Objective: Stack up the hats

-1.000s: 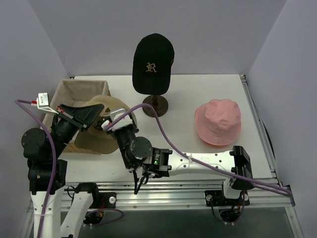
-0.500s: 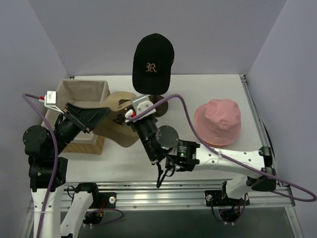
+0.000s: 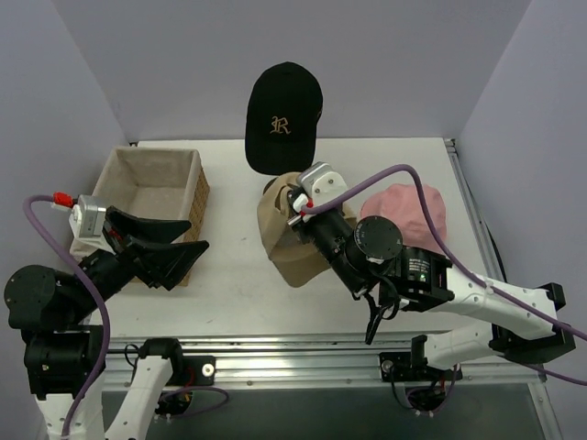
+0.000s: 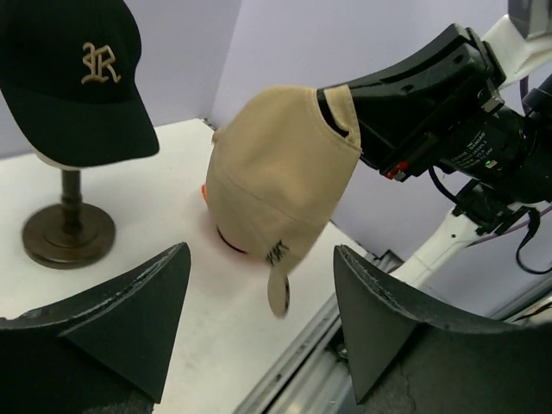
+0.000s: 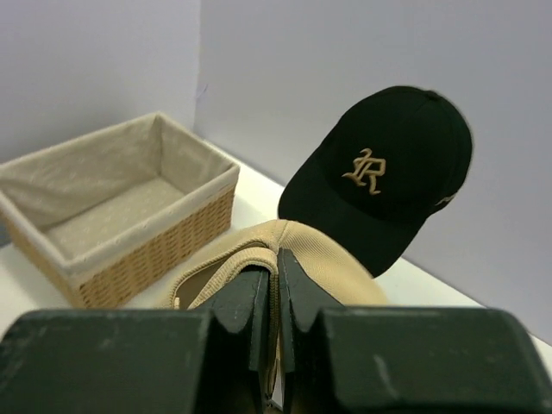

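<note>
Beside the basket [image 3: 197,183], the left gripper [image 3: 188,236] is spread wide and empty, the tan cap [image 3: 292,240] having been let go. The cap is now pinched in the closed right gripper [image 5: 276,263] and has been carried from the basket towards the pink hat [image 3: 413,215], so the handover is judged complete.

A gold gothic "R" is seen on the far black cap [image 3: 283,115]; dark lettering on the tan cap [image 4: 276,172] cannot be read.
</note>
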You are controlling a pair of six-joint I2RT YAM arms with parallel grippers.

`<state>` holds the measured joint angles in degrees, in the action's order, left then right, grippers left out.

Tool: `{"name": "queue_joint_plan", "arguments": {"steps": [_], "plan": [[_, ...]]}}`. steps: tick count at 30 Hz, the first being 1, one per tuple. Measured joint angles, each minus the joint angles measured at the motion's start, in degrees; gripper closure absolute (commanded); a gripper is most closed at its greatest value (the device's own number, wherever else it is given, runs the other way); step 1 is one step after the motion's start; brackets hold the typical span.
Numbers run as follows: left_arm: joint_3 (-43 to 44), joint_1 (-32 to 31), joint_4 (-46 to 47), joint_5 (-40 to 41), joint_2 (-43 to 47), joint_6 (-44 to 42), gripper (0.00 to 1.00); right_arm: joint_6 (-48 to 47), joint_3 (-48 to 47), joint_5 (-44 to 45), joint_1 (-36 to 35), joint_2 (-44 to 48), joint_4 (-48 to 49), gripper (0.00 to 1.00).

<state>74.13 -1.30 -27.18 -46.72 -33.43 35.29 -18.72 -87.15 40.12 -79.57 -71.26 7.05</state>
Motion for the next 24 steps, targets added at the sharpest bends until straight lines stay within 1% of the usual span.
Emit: {"name": "queue_joint_plan", "arguments": {"steps": [2, 5, 11, 16, 20, 22, 24], "plan": [[1.2, 0.0, -0.5, -0.1, -0.2, -3.5, 0.21, 1.5, 0.0, -2.1, 0.0, 0.2, -3.3, 1.00], [1.4, 0.0, -0.5, -0.9, -1.5, -7.0, 0.21, 3.3, 0.8, -5.1, 0.0, 0.2, -6.0, 1.00], [0.9, -0.5, -1.2, -1.6, -5.9, -12.5, 0.19, 6.8, 4.7, -8.3, 0.5, -0.3, -7.6, 1.00], [0.9, -1.5, -1.4, -1.6, -8.2, -16.6, 0.17, 11.3, 5.2, -9.6, 2.9, -1.4, -9.5, 1.00], [0.9, -6.4, -1.3, -0.1, -10.7, -20.1, 0.16, 14.4, 5.2, -11.1, 4.9, -1.4, -12.2, 1.00], [0.9, -10.9, -1.3, 2.0, -12.4, -22.0, 0.15, 15.6, 5.2, -12.4, 6.3, -1.4, -13.2, 1.00], [0.9, -16.9, -1.5, 5.7, -14.6, -24.2, 0.14, 16.7, 5.2, -13.4, 8.1, -1.3, -14.1, 1.00]]}}
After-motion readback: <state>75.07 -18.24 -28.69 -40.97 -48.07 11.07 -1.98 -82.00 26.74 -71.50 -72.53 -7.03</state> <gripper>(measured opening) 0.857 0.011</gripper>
